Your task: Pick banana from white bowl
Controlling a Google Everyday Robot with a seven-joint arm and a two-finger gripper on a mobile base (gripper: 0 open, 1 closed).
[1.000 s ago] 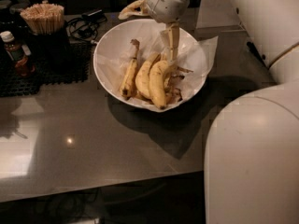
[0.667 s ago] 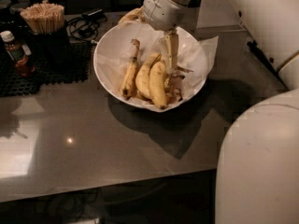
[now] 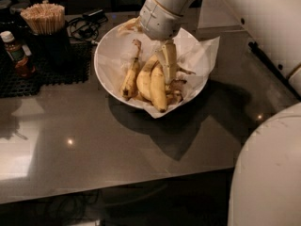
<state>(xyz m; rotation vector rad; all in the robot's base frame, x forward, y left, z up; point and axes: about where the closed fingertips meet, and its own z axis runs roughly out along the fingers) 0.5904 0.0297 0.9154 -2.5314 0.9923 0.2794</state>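
Note:
The white bowl [image 3: 106, 74], lined with crinkled white paper, stands at the back middle of the dark table and holds several bananas. The banana [image 3: 158, 89], thick, curved and yellow, lies in the middle of the bowl. A slimmer long-stemmed banana [image 3: 129, 76] lies to its left, and smaller dark-tipped ones [image 3: 177, 87] lie to its right. My gripper [image 3: 170, 78] reaches down into the bowl from the white wrist [image 3: 157, 18]. Its near fingertip is at the right side of the thick banana, about halfway along, touching or just above it.
A dark cup of wooden sticks [image 3: 44, 20] and a small brown bottle [image 3: 16, 53] stand on a black mat [image 3: 51, 74] at the back left. Cables [image 3: 87, 25] lie to the back left of the bowl. My white arm and base [image 3: 268, 173] fill the right side.
The arm has shifted left and the gripper has come down deeper into the bowl, onto the bananas. The bananas and bowl have not moved.

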